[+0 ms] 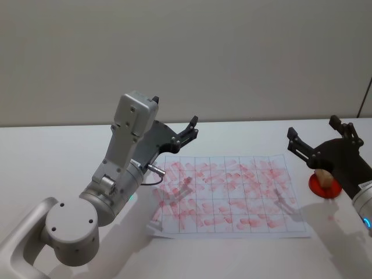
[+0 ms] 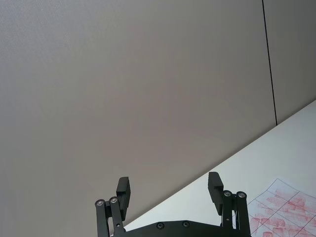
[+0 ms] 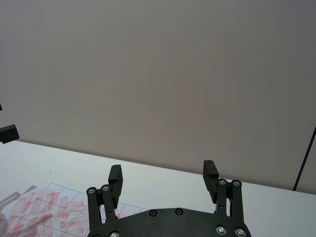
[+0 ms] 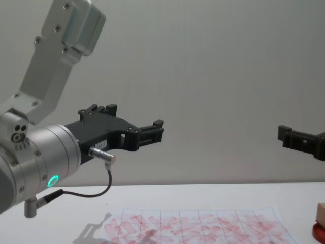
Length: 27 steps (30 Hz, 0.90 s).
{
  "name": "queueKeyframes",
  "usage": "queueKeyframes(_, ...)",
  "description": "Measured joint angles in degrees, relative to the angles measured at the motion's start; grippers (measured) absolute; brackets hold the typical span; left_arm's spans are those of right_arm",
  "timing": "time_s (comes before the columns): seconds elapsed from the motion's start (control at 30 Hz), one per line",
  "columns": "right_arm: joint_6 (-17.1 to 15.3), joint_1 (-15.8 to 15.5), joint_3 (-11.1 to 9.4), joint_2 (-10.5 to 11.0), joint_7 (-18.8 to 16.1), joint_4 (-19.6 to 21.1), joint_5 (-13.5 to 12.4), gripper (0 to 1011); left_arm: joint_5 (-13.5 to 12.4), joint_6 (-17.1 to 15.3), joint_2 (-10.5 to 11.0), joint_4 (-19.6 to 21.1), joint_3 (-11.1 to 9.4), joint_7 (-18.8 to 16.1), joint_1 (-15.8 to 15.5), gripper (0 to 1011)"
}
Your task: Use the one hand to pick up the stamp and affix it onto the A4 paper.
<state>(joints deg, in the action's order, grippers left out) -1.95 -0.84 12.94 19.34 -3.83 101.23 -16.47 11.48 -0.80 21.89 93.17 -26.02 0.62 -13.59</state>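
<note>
Both claws hang released above the table while the stamp sits on its ink pad.

We see the right gripper (image 1: 312, 129) raised over the white table (image 1: 58, 145) by the right edge of the A4 paper (image 1: 226, 195), its two fingers spread wide with nothing between them. Just below it, the tan wooden stamp (image 1: 324, 176) stands on the round red ink pad (image 1: 317, 189), which lies on the table just beside the paper's right edge; the gripper's body partly covers both. The paper lies flat, its grid cells filled with faded red marks. The left gripper (image 1: 190, 129) hovers above the paper's far left corner, its jaws likewise parted and empty.
</note>
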Motion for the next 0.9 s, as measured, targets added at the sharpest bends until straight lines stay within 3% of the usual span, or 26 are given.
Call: queueKeyframes(0.9, 0.0, 0.0, 0.0, 0.0, 0.0, 0.0, 0.0, 1001, 0.0, 0.0, 0.0, 0.0, 0.0, 0.0, 0.0, 1001)
